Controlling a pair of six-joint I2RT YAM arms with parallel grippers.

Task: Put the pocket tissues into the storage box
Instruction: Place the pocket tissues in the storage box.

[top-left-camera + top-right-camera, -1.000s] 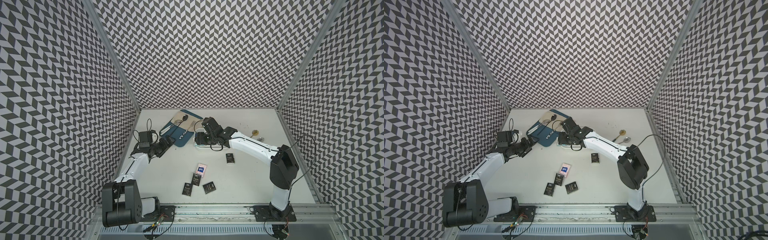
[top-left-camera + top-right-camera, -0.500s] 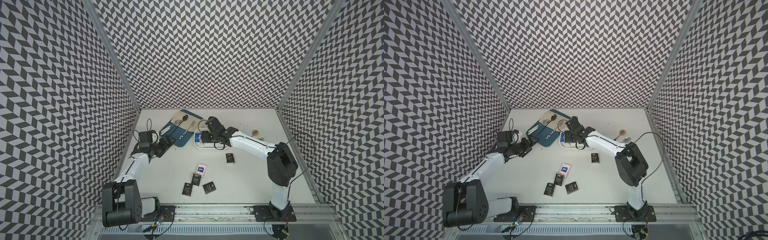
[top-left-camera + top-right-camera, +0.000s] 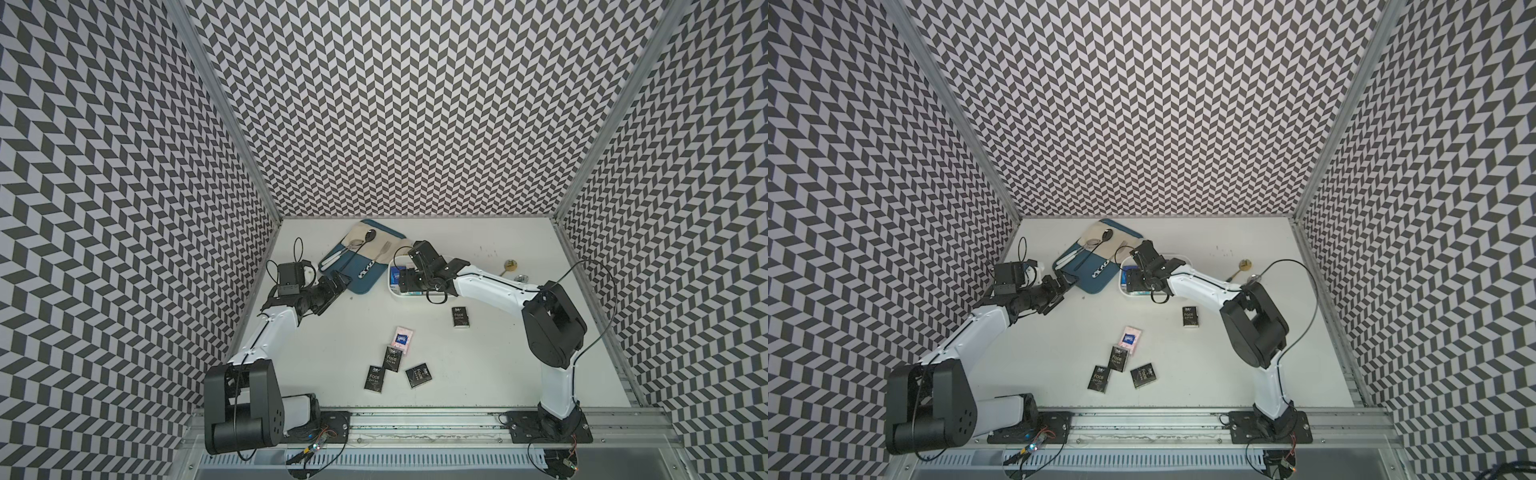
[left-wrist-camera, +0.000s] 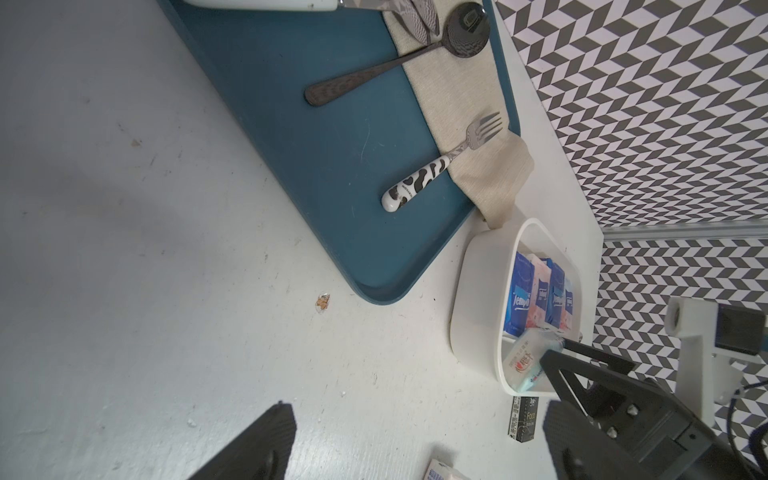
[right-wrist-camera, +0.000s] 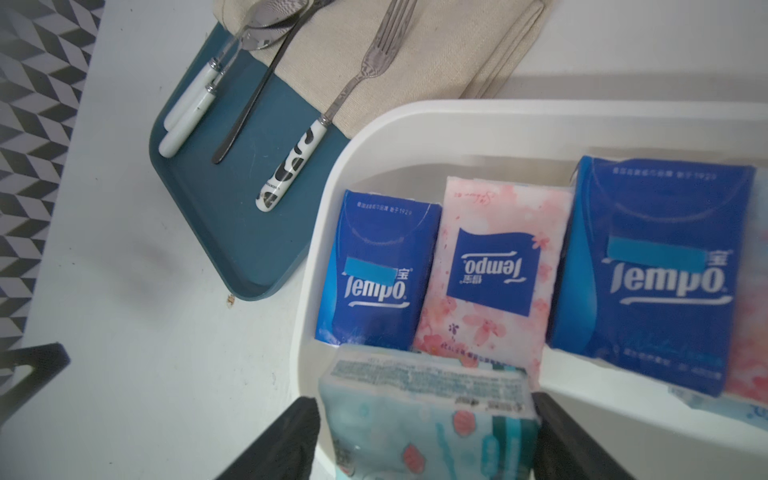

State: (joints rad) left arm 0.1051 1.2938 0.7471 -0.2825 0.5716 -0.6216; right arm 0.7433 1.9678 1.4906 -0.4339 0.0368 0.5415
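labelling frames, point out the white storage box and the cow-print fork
white plastic storage box point(image 4: 478, 299): left wrist view, outer wall
cow-print-handled metal fork point(image 4: 419, 181): left wrist view, handle

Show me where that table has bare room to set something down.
Bare: between left arm and the black packet cluster; between that cluster and right arm's base. Crowded: blue tray, storage box, right hand together.

The teal packet point(image 5: 428, 428) between the fingers of the right gripper point(image 5: 424, 399) is cut off by the picture's edge, and whether they touch it is unclear.
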